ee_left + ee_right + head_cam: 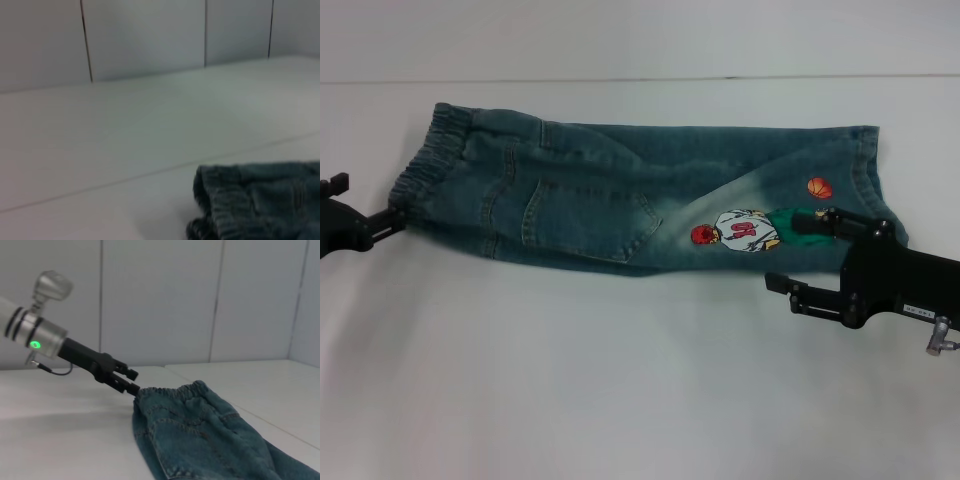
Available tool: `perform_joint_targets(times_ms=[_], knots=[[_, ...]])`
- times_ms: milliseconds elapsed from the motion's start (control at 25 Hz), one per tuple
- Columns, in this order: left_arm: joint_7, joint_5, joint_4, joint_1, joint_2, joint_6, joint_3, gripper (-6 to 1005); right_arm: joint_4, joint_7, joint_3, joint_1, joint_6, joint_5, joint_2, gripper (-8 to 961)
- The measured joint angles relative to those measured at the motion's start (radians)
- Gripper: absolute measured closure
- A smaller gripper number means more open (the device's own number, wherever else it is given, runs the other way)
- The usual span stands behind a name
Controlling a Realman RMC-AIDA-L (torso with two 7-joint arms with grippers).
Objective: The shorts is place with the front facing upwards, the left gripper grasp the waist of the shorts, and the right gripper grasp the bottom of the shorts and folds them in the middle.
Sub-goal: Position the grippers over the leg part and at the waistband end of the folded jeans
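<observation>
Shorts (620, 190) folded lengthwise (back print up) | waist (425, 165) clenched by left gripper (398, 217) | right gripper (798, 250) spread beside hem (870, 170) | white table (620, 380) bare around shorts

Shorts (620, 200): faded denim cloth, waist (425, 160) ruffled, stitched seams. Table (570, 380): smooth matt white. My left gripper (131, 385): matt black; arm brushed metal.

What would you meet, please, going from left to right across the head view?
Left gripper → waist → back pocket → player print → basketball print → right gripper.
</observation>
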Motion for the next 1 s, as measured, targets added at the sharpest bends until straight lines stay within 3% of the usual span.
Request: perform_joint_targets(times_ms=[200,1000], knots=[[0.008,0.058,0.002,-0.023,0.001,-0.079,0.056,161,-0.020,0.031,0.003,0.001,-0.013,-0.013,0.001,159],[0.011,0.119,0.005,-0.034,-0.001,-0.019,0.093,223,-0.026,0.048,0.012,0.004,0.005,-0.008,0.001,159]])
